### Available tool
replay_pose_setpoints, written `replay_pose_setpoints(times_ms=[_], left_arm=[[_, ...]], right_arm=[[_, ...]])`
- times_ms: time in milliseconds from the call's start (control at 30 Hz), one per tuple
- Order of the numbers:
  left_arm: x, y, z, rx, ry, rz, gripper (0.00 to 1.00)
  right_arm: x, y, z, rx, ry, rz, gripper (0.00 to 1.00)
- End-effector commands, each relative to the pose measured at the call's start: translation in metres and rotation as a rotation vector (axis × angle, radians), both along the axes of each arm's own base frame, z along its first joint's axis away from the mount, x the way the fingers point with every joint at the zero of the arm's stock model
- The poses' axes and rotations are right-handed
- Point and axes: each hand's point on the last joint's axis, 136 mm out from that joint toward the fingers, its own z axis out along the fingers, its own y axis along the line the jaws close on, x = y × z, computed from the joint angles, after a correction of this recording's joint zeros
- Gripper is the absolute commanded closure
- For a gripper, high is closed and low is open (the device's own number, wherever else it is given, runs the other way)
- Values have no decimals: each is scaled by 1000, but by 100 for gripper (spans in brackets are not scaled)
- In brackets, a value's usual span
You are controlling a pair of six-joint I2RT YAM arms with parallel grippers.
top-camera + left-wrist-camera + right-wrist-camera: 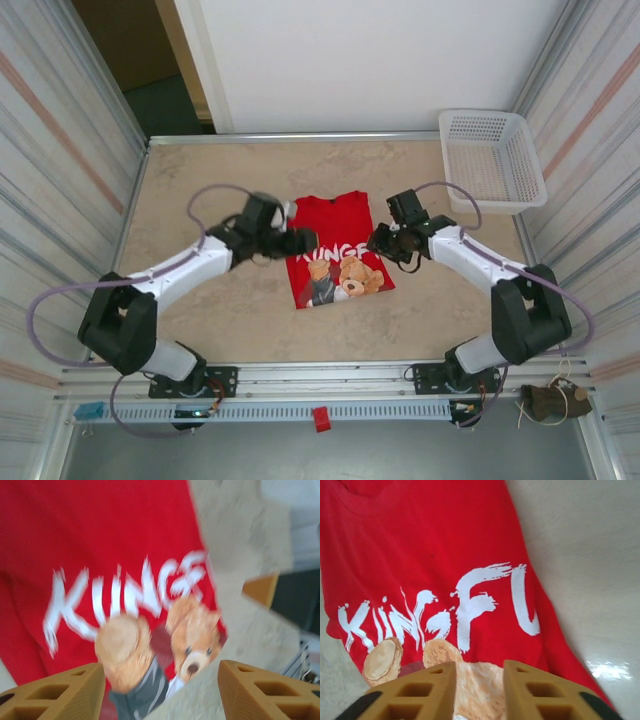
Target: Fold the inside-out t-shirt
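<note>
Red soft-fabric short-sleeved t-shirt (pixel 338 250) lies flat mid beige worktop (pixel 220 170), white "KUNG FU" lettering (pixel 470 610) and cartoon bear (pixel 192 640) facing up. Left pincer (pixel 160 680) stands partly open, empty; right pincer (pixel 480 672) is narrowly parted, both over it.

Top external: fixed high on the near side of the t-shirt (pixel 335 225), facing down, far off, taking in the whole bench (pixel 220 310). Left wrist: close above the t-shirt's print (pixel 340 275), blurred, left pincer (pixel 160 690) at the bottom edge. Right wrist: equally close, right pincer (pixel 480 680) at the bottom edge. All three views share the print.
</note>
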Motion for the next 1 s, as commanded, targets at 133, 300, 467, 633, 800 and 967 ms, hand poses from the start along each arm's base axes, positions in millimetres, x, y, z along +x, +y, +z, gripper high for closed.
replay_pose_setpoints(times_ms=[133,300,467,633,800,967], left_arm=[[-4,-38,-34,-7,17,-3,39],[-20,-18,-75,100,114,26,39],[-31,20,-93,172,167,78,39],[-3,38,-22,77,23,114,33],[48,53,37,42,-96,96,28],[86,46,14,72,-25,16,37]], right_arm=[[-23,-3,-47,13,67,4,83],[-51,-11,-68,-6,112,-48,83],[-73,-9,-71,-46,125,-70,84],[-61,-7,-34,-45,35,-56,82],[-40,12,6,-47,-63,57,81],[-39,38,-1,-30,-45,126,81]])
